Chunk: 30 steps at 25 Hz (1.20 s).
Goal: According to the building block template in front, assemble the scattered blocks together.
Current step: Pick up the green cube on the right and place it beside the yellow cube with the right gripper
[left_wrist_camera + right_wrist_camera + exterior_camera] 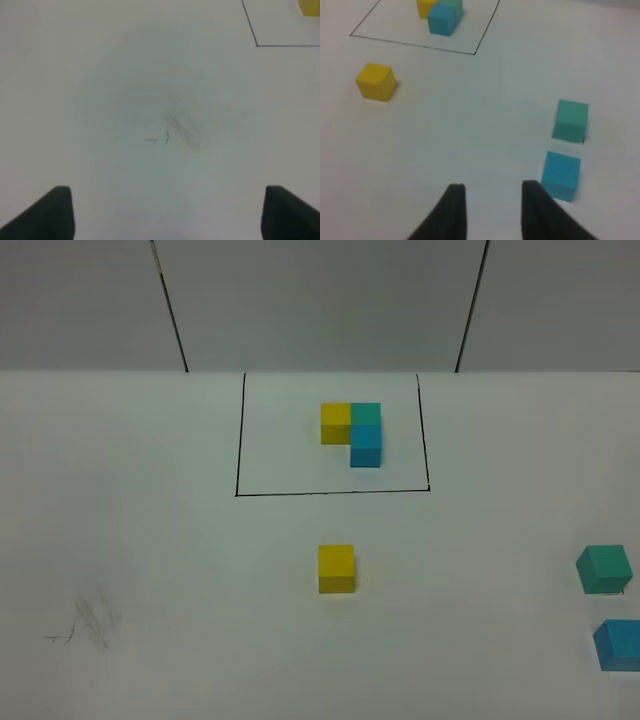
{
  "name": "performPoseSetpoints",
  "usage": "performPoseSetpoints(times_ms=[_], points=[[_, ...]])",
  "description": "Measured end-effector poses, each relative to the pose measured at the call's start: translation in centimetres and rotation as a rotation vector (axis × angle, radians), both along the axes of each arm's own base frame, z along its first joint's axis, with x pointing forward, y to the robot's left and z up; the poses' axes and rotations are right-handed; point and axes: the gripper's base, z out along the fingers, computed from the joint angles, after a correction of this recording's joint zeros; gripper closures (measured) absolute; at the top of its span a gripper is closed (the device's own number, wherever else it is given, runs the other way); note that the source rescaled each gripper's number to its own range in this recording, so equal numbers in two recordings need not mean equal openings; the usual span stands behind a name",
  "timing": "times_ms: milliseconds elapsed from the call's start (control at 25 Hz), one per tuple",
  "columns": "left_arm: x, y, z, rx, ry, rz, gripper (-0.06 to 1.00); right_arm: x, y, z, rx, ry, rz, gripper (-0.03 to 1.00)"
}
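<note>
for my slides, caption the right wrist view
Open right pincer hovers near the loose sky-blue cube and teal-green cube, yellow cube apart, framed template farther off.

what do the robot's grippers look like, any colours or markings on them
Only the finger ends show. The left gripper has two matte black fingers with blunt, squared tips. The right gripper also has two matte black fingers, which look narrower and taper to rounded tips. No cables, labels or markings are visible on either, and the high camera shows nothing of the arms.
</note>
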Motion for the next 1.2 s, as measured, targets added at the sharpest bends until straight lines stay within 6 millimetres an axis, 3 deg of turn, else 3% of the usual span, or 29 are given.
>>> performPoseSetpoints(times_ms=[160, 280, 480, 640, 760, 920, 1040, 1200], points=[[0.0, 0.0, 0.0, 0.001, 0.0, -0.001, 0.29, 0.0, -0.1, 0.0, 0.006, 0.004, -0.02, 0.96], [0.0, 0.0, 0.0, 0.001, 0.0, -0.001, 0.29, 0.3, -0.5, 0.0, 0.044, 0.017, -0.085, 0.86], [0.0, 0.0, 0.0, 0.001, 0.0, -0.001, 0.29, 3.7, -0.8, 1.0, 0.067, 0.096, -0.16, 0.44], [0.0, 0.0, 0.0, 0.001, 0.0, -0.001, 0.29, 8.4, -0.8, 2.1, 0.054, 0.106, -0.191, 0.16], [0.0, 0.0, 0.0, 0.001, 0.0, -0.001, 0.29, 12.7, -0.7, 2.9, 0.047, 0.13, -0.203, 0.11], [0.0, 0.0, 0.0, 0.001, 0.0, -0.001, 0.29, 18.6, -0.5, 2.7, 0.001, 0.231, -0.211, 0.14], [0.0, 0.0, 0.0, 0.002, 0.0, -0.001, 0.29, 23.1, -0.4, 0.4, -0.042, 0.373, -0.211, 0.16], [0.0, 0.0, 0.0, 0.002, 0.0, -0.001, 0.29, 27.2, -0.3, -2.5, -0.094, 0.5, -0.205, 0.17]])
